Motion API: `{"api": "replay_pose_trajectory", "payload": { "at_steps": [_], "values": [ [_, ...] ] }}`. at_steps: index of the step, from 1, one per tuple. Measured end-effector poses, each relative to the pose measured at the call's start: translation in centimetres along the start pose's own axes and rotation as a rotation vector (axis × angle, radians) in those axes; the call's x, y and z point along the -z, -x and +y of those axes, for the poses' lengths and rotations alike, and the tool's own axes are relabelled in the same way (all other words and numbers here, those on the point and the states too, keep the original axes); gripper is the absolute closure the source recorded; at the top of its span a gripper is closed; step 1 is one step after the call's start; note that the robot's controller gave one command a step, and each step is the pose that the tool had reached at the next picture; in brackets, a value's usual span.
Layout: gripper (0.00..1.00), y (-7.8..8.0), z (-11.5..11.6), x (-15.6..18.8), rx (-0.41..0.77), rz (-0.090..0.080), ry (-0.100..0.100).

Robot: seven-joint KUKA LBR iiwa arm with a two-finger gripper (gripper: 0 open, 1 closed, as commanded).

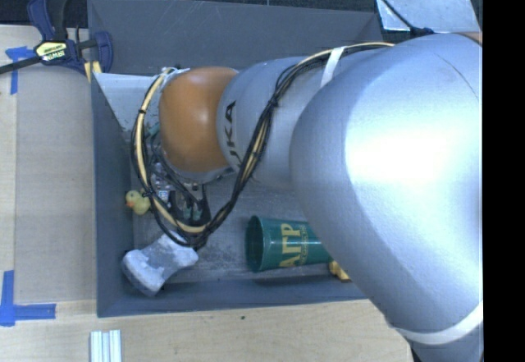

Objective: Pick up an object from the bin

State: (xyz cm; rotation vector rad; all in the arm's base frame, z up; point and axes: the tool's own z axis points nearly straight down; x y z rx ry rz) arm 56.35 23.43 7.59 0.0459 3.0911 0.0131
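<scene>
My gripper (175,190) hangs low over the left part of the bin, under the arm's orange cover and among dark cables. Just to its left a small yellow thing (137,202) lies on the bin floor, very close to the gripper's side. Below it, near the front left corner, rests a pale grey bone-shaped thing (156,264). A dark green cup (285,244) with yellow letters lies on its side to the gripper's lower right, its mouth turned left.
A small orange-yellow bit (338,272) peeks out beside the cup's base at the front wall. The thick silver arm covers the right and middle of the bin. The bin's left wall stands close to the gripper.
</scene>
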Motion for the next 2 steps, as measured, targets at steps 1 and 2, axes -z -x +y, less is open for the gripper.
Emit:
{"api": "replay_pose_trajectory", "payload": {
  "at_steps": [1,2],
  "values": [
    [1.0,0.1,0.0,1.7,0.0,0.0,0.0],
    [1.0,0.1,-0.1,5.0,0.0,0.007,-0.003]
  ]
}}
